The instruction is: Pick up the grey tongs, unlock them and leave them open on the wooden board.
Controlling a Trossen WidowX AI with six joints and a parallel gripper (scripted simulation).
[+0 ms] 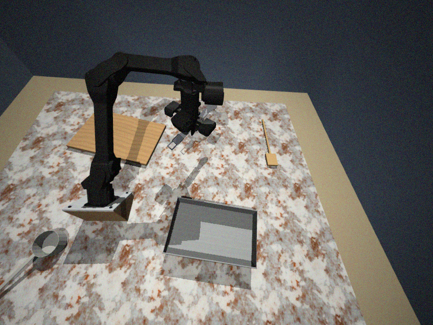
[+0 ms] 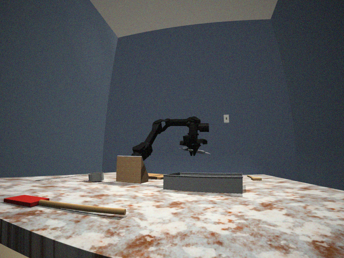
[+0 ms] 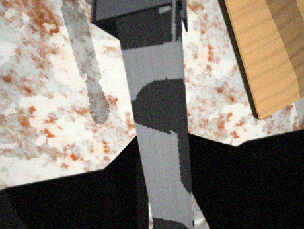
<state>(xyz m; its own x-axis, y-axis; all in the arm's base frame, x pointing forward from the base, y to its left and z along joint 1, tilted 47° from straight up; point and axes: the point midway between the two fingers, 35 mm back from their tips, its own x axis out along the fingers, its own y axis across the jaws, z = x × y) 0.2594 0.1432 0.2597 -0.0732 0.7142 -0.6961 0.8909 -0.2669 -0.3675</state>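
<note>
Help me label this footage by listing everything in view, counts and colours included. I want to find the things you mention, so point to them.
tongs (image 1: 177, 140) (image 2: 203, 152) (image 3: 162, 149): one, grey, held in the air by the gripper
roasting tin (image 1: 227, 235) (image 2: 203, 184): one, grey, on the table
wooden board (image 1: 131, 138) (image 2: 155, 176) (image 3: 264, 63): one, light brown, on the table behind the arm
long-handled pan or ladle (image 1: 45, 243) (image 2: 95, 177): one, grey, beside the arm's base
flat-headed tools: two; one tan (image 1: 271, 158) (image 2: 255, 179), one red-headed (image 2: 23, 199) in the exterior view's foreground
marbled table (image 1: 287, 244) (image 2: 194, 222): one, white, grey and rust
wall plate (image 2: 226, 118): one, white, on blue wall
robot arm (image 1: 103, 129) (image 2: 178, 122): one, black, on a wedge base
gripper (image 1: 192, 131) (image 2: 193, 153): one, black, shut on the tongs
</note>
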